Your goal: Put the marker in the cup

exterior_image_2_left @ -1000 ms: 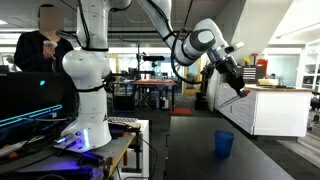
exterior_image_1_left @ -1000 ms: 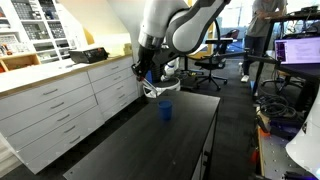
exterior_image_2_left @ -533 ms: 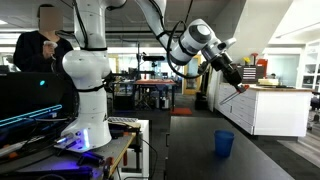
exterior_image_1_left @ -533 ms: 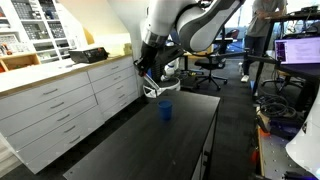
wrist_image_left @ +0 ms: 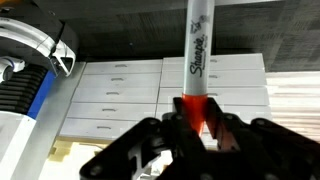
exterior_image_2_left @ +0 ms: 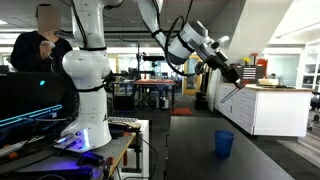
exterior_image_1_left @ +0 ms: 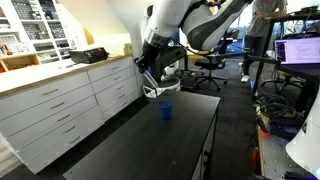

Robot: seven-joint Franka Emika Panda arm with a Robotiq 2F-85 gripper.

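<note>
Pincer (wrist_image_left: 197,118) clamped on marker (wrist_image_left: 197,50), has risen further above cup (exterior_image_2_left: 224,143). Carry underway; line-up and drop still pending.

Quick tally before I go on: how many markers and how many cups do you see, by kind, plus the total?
marker: 1, held in the gripper
cup: 1, blue
Total: 2

A robotics lab in an open office: white drawer cabinets (exterior_image_1_left: 60,108) line a wall, with storage bins (exterior_image_1_left: 25,28), office chairs (exterior_image_1_left: 210,66), monitors (exterior_image_1_left: 297,50) and the robot (exterior_image_2_left: 85,70) on a bench.
</note>
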